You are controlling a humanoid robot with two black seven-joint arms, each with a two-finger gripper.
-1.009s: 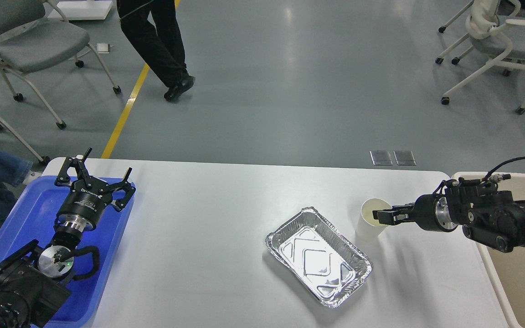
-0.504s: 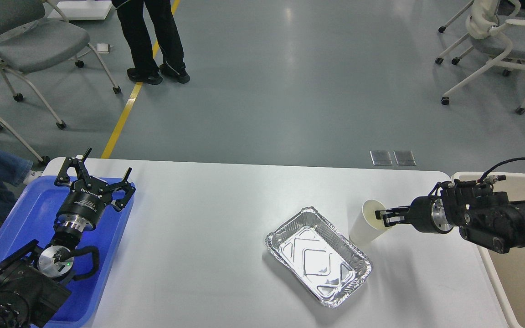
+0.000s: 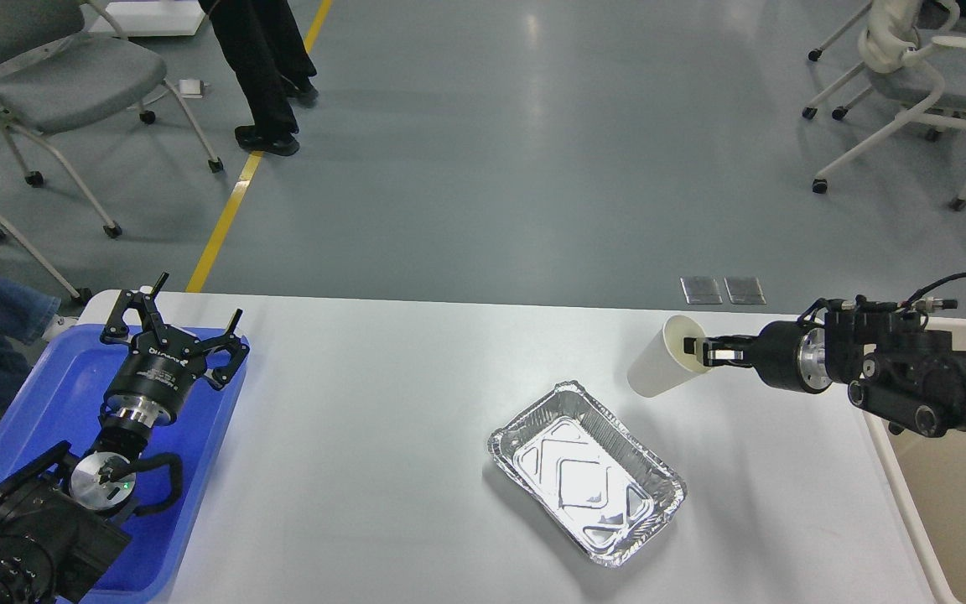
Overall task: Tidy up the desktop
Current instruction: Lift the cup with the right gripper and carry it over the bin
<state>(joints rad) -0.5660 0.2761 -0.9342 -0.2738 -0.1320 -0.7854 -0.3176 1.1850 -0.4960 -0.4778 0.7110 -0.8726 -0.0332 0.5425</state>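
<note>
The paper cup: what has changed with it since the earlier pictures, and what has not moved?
The right gripper, shut on the paper cup at its rim, lifted it off the desktop and tipped it sideways. The foil tray and left gripper stayed put.

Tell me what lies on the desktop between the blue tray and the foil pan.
Nothing: in the head view, the desktop is bare between the blue tray and the foil pan.

A foil tray (image 3: 588, 470) is lying on the desktop (image 3: 382, 419), right of centre in the lower frame. Up and to its right, a paper cup (image 3: 659, 369) is tilting, held off the surface. At the left edge a plastic tray (image 3: 47, 377) is sitting; at the right edge a bin (image 3: 953, 495) is standing beside the desktop.
</note>
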